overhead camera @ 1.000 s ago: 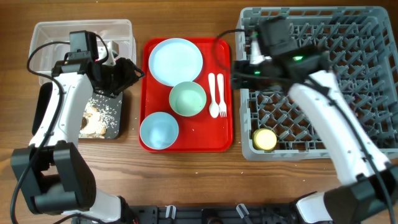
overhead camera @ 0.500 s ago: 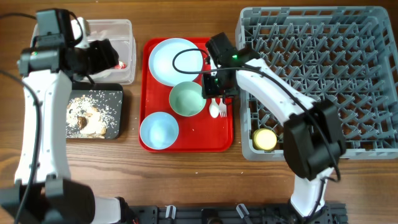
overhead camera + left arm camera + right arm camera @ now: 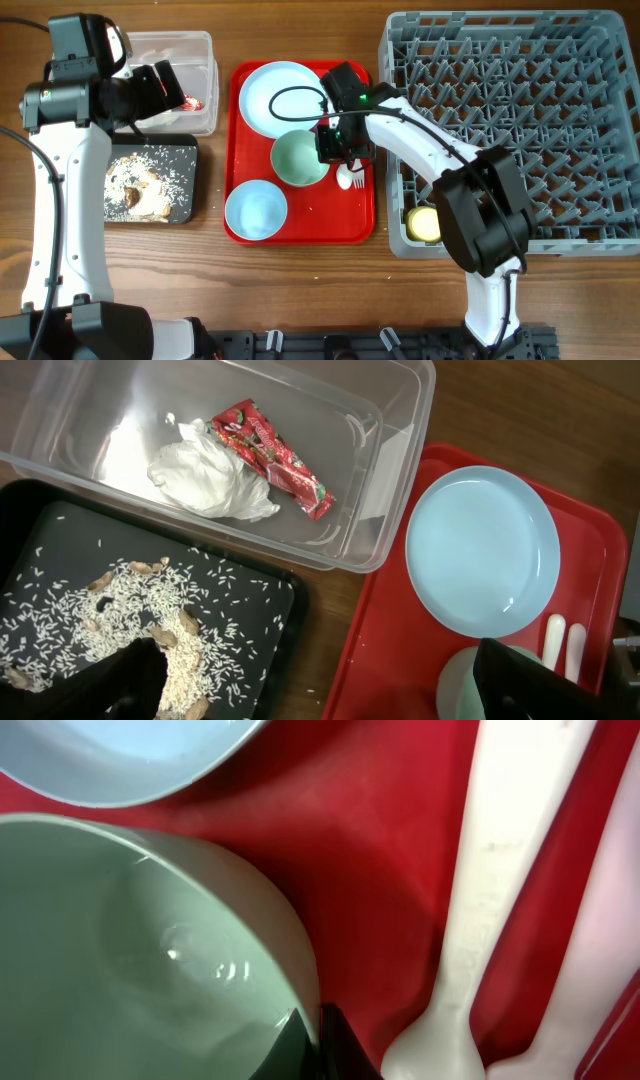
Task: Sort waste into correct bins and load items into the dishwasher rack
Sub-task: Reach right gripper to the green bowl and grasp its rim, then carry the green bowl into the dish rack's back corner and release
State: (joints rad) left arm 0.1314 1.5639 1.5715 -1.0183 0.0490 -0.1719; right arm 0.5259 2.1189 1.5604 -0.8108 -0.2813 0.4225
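My right gripper (image 3: 312,1045) is shut on the right rim of the pale green bowl (image 3: 298,160), one finger inside it and one outside. The bowl stands on the red serving tray (image 3: 300,235) between the light blue plate (image 3: 283,97) and the light blue bowl (image 3: 256,208). The white spoon (image 3: 490,870) and fork (image 3: 610,950) lie just right of the pinched rim. My left gripper (image 3: 320,690) hangs open and empty above the clear tub behind the black tray (image 3: 270,610), which holds rice crumbs (image 3: 130,620). The red wrapper (image 3: 275,455) and white napkin (image 3: 210,480) lie in the clear tub (image 3: 400,420).
The grey dishwasher rack (image 3: 520,100) fills the right side, with the yellow cup (image 3: 424,223) in its front left corner. My right arm reaches from the rack side across the tray's right edge. Bare wooden table runs along the front.
My right arm swung from the rack to the red tray and shut on the green bowl's rim. My left gripper opened wide and rose over the tub, where the wrapper lies.
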